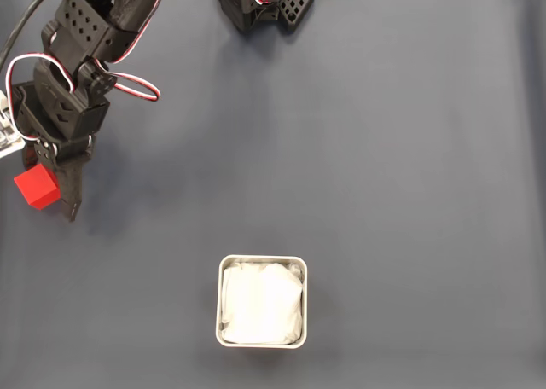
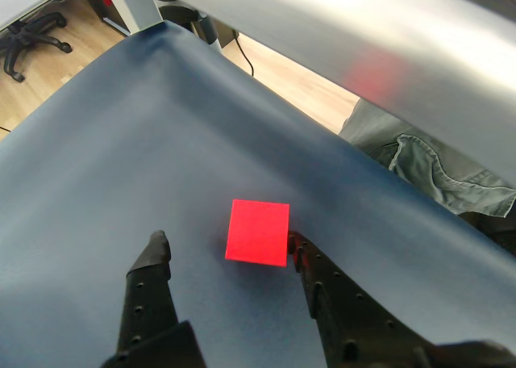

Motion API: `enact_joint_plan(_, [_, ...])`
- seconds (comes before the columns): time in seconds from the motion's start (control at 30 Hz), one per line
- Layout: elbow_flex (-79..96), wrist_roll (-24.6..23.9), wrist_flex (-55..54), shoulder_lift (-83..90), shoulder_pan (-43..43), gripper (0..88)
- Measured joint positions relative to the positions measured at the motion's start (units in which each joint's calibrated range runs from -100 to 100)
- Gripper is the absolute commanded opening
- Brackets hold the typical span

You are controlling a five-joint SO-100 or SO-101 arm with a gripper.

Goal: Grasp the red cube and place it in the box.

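Red cube (image 2: pixel 257 232) sits on dark blue counter (image 2: pixel 121 166) between our end effector (image 2: pixel 227 249) fingers, touching right one in wrist view. Fingers spread, not gripping. Box (image 1: pixel 262 260) well apart from our end effector.

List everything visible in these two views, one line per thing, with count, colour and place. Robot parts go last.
red cube: one, bright red, near the left edge of the fixed view on the cloth, between the open fingers in the wrist view, close against the right finger.
box: one, pale grey-white rim, low centre of the fixed view, standing apart from the cube.
white lining: one, crumpled white, inside the box.
table cloth: one, dark blue-grey, covering the table.
wooden floor: light brown, beyond the cloth's edge in the wrist view.
office chair base: one, black, top left of the wrist view.
grey-green fabric: one piece, right of the wrist view.
arm: one, black, top left of the fixed view.
gripper: one, black, open around the cube.
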State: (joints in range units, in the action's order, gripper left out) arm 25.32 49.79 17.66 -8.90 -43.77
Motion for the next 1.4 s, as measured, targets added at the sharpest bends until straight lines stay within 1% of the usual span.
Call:
enact_joint_plan(0.13, [0.0,-0.5,-0.2,0.0,0.4,32.6])
enact_joint_plan(0.43, [0.0,-0.6,-0.3,0.0,0.9,21.7])
enact_joint_plan(0.77, [0.0,-0.6,-0.3,0.0,1.2,13.4])
enact_joint_plan(1.13, [0.0,0.3,-0.3,0.0,1.2,8.5])
enact_joint_plan(1.4, [0.0,0.8,-0.3,0.0,1.2,7.9])
